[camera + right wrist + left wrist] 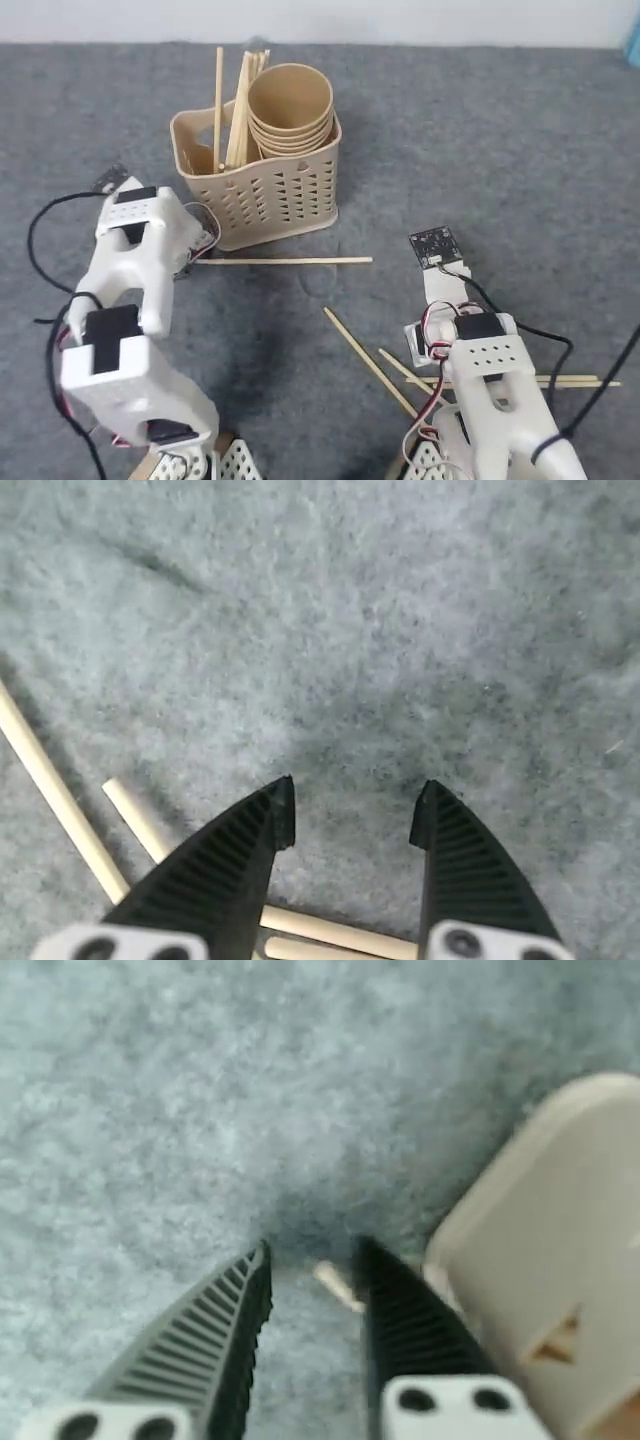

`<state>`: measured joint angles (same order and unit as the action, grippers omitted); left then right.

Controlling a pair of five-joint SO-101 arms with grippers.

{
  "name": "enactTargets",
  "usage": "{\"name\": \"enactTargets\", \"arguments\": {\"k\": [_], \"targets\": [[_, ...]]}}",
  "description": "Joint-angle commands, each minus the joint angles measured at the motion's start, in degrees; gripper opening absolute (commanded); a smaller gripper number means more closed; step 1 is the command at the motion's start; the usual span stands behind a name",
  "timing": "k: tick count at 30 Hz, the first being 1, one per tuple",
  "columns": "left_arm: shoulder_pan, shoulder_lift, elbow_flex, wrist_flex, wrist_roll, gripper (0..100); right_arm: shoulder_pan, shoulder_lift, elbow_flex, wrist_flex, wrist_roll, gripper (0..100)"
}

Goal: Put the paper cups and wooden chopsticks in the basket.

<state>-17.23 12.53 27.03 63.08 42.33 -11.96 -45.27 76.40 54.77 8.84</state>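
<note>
roughly sideways chopstick [285,261] beside basket [290,195]

A grey, felt-like mat [520,160] covered the tabletop, its nap mottled lighter and darker. Along the far edge ran a pale, plain band [420,20]; whether it was a wall or a bare surface could not be told. At the far right corner a small blue-green patch [634,42] showed. The light was soft and even, leaving only faint, diffuse shadows on the mat.
</note>
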Motion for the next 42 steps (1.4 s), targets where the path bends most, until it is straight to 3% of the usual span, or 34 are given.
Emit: {"name": "enactTargets", "arguments": {"k": [1,11,24,27,36,42], "targets": [[1.8,0.4,0.0,1.9,-5.7,11,-0.6,-1.9,-0.4,0.3,4.7,20.3],[2.8,0.0,4.4,3.6,-16.4,16,-0.6,-1.9,-0.3,0.3,5.7,20.3],[2.8,-1.1,7.9,6.0,-38.7,16,-0.6,-1.9,-0.3,0.3,6.2,20.3],[2.8,-9.5,12.3,3.4,-41.5,16,-0.6,-1.9,-0.3,0.3,6.2,20.3],[2.8,-53.7,31.4,2.1,-40.2,16,-0.6,-1.9,-0.3,0.3,6.2,20.3],[3.7,-63.4,32.4,7.2,-40.9,16,-0.6,-1.9,-0.3,0.3,5.9,20.3]]}}
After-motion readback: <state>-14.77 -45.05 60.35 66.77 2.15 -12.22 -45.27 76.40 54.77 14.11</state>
